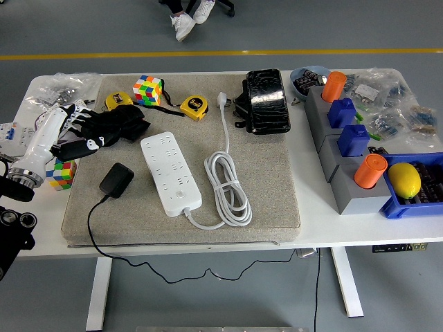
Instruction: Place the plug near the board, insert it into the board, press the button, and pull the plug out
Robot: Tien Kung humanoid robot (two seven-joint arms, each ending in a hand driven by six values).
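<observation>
Your black plug (116,179) lies unplugged on the grey mat (277,200), just left of the white board (170,173): this fits either before insertion or after pull-out. Your left hand (104,129) rests beyond it, fingers loosely spread, holding nothing.

Desk (311,228): white, spans the frame's width.
Grey mat (270,187): covers the desk's centre.
Rubik's cubes: one (147,90) upper left on the mat; another (61,173) at the left, beside the mat's edge.
Tape measures: two yellow ones, (194,107) and (118,101), near the upper cube.
Black case (265,100): top right of the mat.
Grey block rack (349,187): right side, holding orange cylinders (370,170) and blue blocks (354,140).
Blue bin (398,207): far right, with a lemon (405,180) inside.
Bagged parts (59,88): upper left corner.
Person's shoes (192,16): on the floor, top centre.
</observation>
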